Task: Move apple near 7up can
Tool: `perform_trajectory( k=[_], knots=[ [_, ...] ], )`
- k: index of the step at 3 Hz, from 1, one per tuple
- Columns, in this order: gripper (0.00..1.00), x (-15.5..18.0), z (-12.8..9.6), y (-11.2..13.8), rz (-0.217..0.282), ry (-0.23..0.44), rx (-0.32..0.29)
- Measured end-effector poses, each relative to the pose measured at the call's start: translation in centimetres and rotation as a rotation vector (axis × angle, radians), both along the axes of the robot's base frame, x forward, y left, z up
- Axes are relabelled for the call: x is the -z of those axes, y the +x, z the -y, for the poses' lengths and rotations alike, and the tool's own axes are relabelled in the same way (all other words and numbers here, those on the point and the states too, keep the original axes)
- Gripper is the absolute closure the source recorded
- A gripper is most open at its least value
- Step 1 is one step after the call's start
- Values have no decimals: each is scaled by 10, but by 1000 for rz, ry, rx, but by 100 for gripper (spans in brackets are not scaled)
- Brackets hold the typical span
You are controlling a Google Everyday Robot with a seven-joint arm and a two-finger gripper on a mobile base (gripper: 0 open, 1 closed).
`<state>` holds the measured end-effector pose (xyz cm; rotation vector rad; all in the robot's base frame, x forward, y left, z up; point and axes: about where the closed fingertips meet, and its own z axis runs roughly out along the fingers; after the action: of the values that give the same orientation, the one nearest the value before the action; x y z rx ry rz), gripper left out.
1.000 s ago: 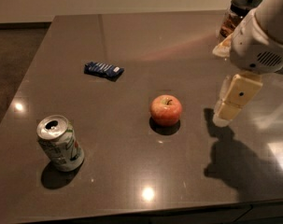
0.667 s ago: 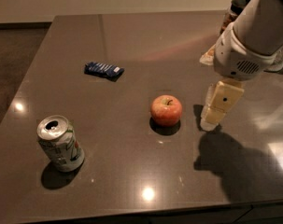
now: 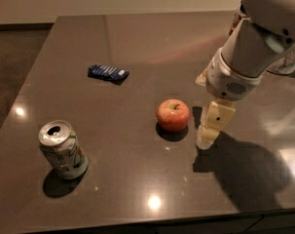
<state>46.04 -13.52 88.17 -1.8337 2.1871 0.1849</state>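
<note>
The red-orange apple (image 3: 173,114) stands upright near the middle of the dark table (image 3: 137,38). The dented white and green 7up can (image 3: 63,149) stands at the front left, well apart from the apple. My gripper (image 3: 206,140) hangs from the white arm on the right. It points down, just right of the apple and close to the table top. It holds nothing that I can see.
A flat blue packet (image 3: 108,72) lies behind and left of the apple. The arm's bulky white wrist (image 3: 232,74) and its shadow cover the right side of the table. The table's front edge runs close below the can.
The gripper has moved left and down, from well right of the apple to right beside it. The apple, can and packet have not moved.
</note>
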Motion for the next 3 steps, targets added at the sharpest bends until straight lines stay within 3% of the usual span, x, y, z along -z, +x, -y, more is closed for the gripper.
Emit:
perform_trajectory(
  k=[3],
  knots=[
    [0,12,-42,7,-19,127,-19]
  ],
)
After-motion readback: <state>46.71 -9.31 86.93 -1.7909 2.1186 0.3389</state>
